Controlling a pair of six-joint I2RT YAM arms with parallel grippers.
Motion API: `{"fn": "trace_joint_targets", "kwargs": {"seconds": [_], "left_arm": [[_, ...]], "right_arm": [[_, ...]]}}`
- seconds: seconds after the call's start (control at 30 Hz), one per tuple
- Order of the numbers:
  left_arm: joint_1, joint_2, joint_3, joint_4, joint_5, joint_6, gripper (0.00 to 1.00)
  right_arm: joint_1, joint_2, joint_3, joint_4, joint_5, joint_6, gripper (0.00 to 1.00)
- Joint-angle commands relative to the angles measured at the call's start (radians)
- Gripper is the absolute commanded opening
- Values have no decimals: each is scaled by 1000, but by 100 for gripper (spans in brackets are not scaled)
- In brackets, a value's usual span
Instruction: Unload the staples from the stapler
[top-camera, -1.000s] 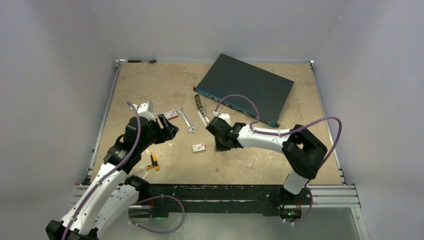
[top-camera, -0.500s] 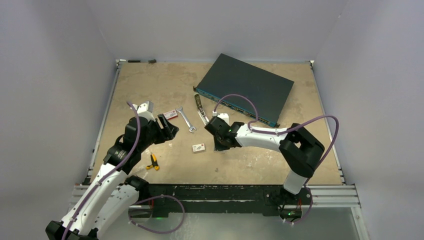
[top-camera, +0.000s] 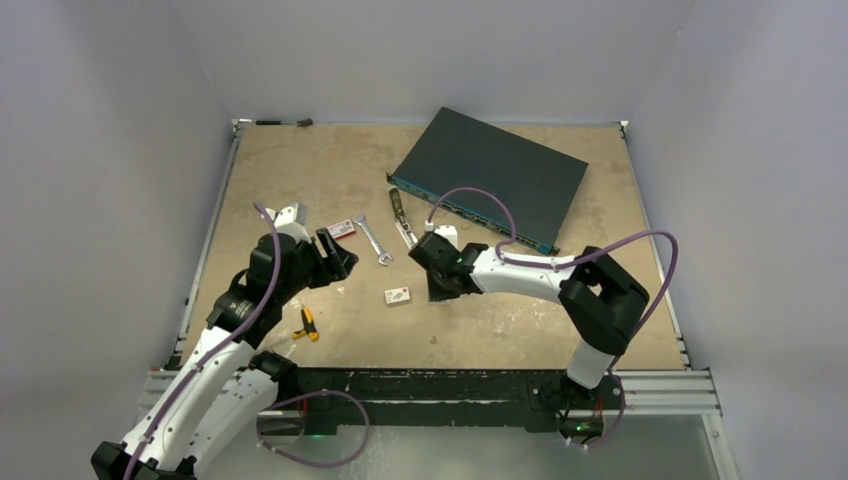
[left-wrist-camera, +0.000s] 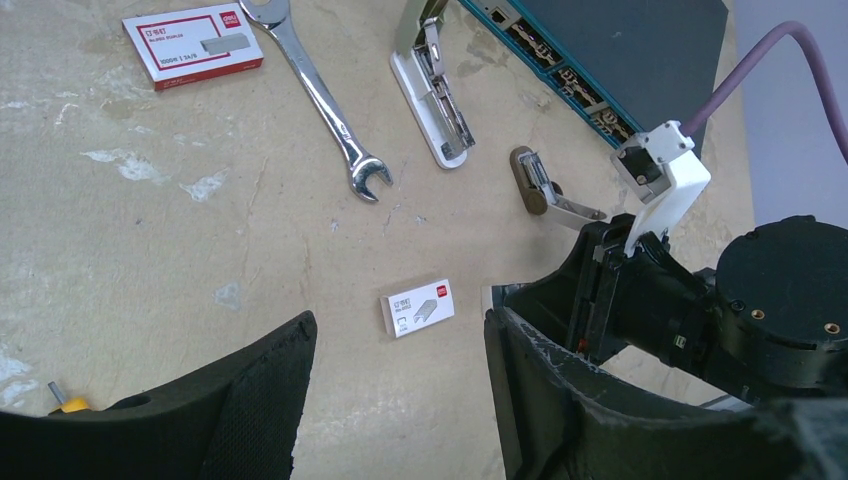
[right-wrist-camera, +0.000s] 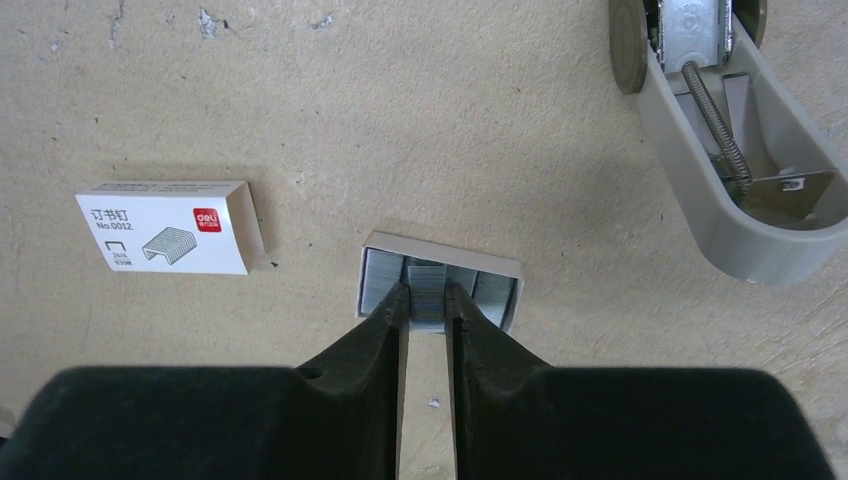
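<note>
At the far left of the tan table (top-camera: 270, 180) lie small yellow-handled pliers (top-camera: 306, 325). Just beyond them the left gripper (left-wrist-camera: 400, 325) hovers, its 2 fingers spread wide and grasping nothing. A red-bordered staple box (left-wrist-camera: 192, 42) sits just past it, beside the head of a silver open-ended wrench (left-wrist-camera: 320, 95). Right of the wrench and roughly parallel to it lies the stapler (left-wrist-camera: 432, 90). It is flipped open on the table, its pale shell facing up with the metal channel and a spring exposed. Neither gripper touches it. A small white staple box (right-wrist-camera: 165, 228) rests nearer the arms, between the 2 grippers. Right of that box is an open tray of staples (right-wrist-camera: 450, 252), and the right gripper (right-wrist-camera: 425, 300) is lowered onto it. Its fingertips (right-wrist-camera: 392, 305) stand a narrow gap apart, with a strip of staples between them. Whether they actually clamp that strip or merely rest against it cannot be told. From the right wrist, the stapler's rounded end lies up and to the right of those fingertips, clearly apart from them and from the tray. From above, it lies just beyond the right gripper. Farther back and to the right lies a dark network switch (top-camera: 490, 170), its ports facing the stapler.
</note>
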Motion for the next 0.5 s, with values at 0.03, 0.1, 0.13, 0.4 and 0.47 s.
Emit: {"fn": "trace_joint_targets", "kwargs": {"seconds": [0.03, 0.1, 0.13, 0.4, 0.47], "left_arm": [[5, -8, -2, 30, 10, 15, 61], [5, -7, -3, 31, 10, 14, 61], [5, -6, -3, 31, 10, 15, 61], [4, -2, -2, 33, 13, 16, 61], [5, -1, -3, 34, 13, 16, 61]], "right_arm": [[-5, -17, 40, -11, -4, 20, 23], [-6, -22, 40, -12, -7, 21, 25], [-5, -24, 41, -11, -8, 22, 26], [-5, -25, 45, -18, -11, 19, 36], [-4, -26, 45, -17, -14, 20, 38]]}}
